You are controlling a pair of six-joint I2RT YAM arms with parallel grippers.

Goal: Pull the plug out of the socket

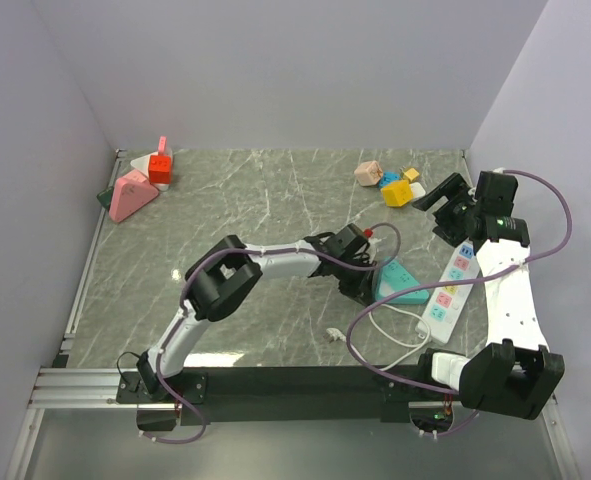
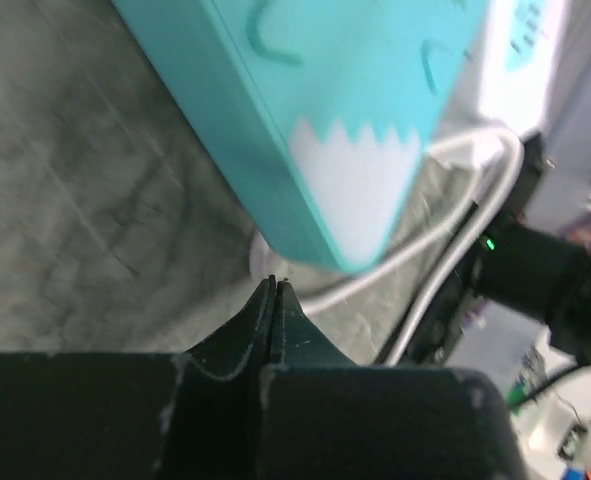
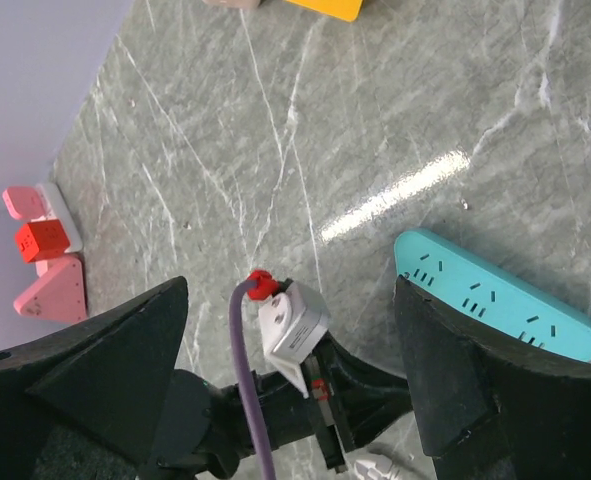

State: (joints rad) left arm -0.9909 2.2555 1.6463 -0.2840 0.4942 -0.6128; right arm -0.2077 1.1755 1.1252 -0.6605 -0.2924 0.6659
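Note:
A teal power strip [image 1: 403, 286] lies right of centre, with a white power strip [image 1: 453, 283] beside it on the right. The white strip's cable [image 1: 390, 318] ends in a white plug [image 1: 332, 335] lying loose on the table, in no socket. My left gripper [image 1: 361, 285] is shut and empty, its tips [image 2: 275, 283] just short of the teal strip's end [image 2: 315, 110]. My right gripper [image 1: 438, 197] is wide open [image 3: 290, 290] and empty, held high over the white strip's far end. The teal strip [image 3: 495, 300] and the plug [image 3: 380, 466] also show in the right wrist view.
Pink adaptors [image 1: 133, 194] and a red cube plug [image 1: 160, 167] sit at the back left. Beige [image 1: 368, 172], blue and yellow [image 1: 402, 191] adaptors sit at the back right. Grey walls close three sides. The white cable [image 2: 445, 215] loops under the teal strip.

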